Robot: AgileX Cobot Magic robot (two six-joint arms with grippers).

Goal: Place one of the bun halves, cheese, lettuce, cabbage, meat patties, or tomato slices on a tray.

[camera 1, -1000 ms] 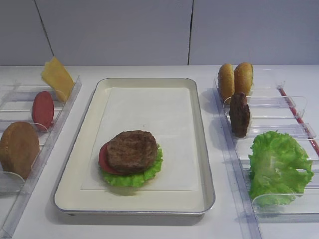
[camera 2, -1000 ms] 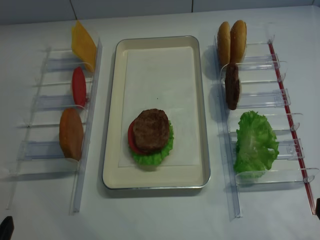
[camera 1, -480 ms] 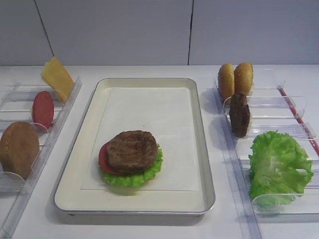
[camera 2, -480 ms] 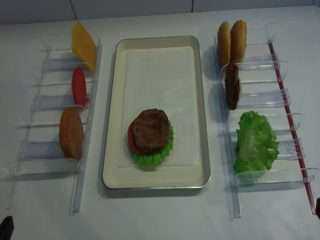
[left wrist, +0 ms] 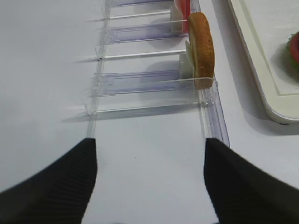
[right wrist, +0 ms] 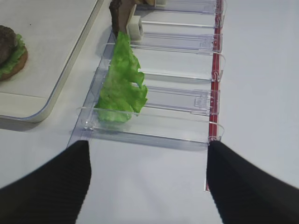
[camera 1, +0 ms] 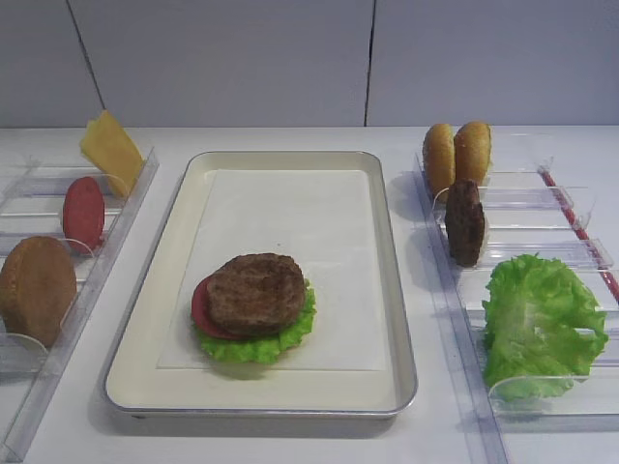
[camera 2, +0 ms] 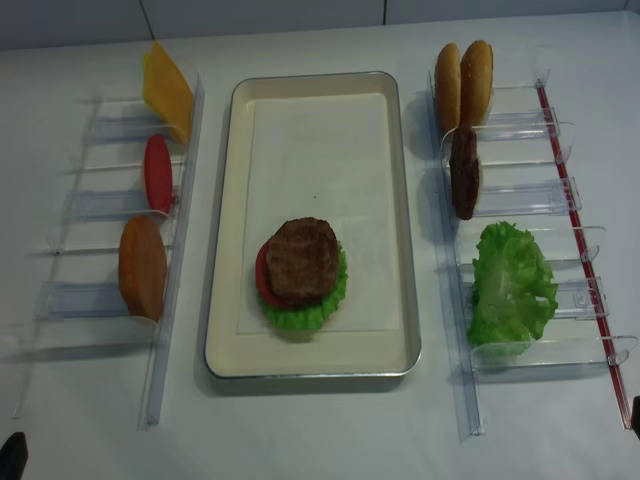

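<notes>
Tray [camera 1: 145,367], cream-white, raised rim, paper liner, sits mid-table. On its near half: stack with rough dark brown patty [camera 1: 255,292] on top, red tomato slice [camera 1: 200,311] peeking left, frilly green lettuce [camera 1: 280,340] beneath. Big crinkled lettuce leaf [camera 2: 512,283] stands in right rack [camera 2: 590,240]. Right gripper [right wrist: 148,186] jaws spread wide, empty. Left gripper [left wrist: 150,186] jaws likewise apart, holding nothing.

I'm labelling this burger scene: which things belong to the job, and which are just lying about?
Job:
tray with a stack on it: meat patty, tomato slice, lettuce
racked buns, bun half, spare patty, cheese, tomato, big lettuce leaf

Just there:
clear racks
white table
</notes>
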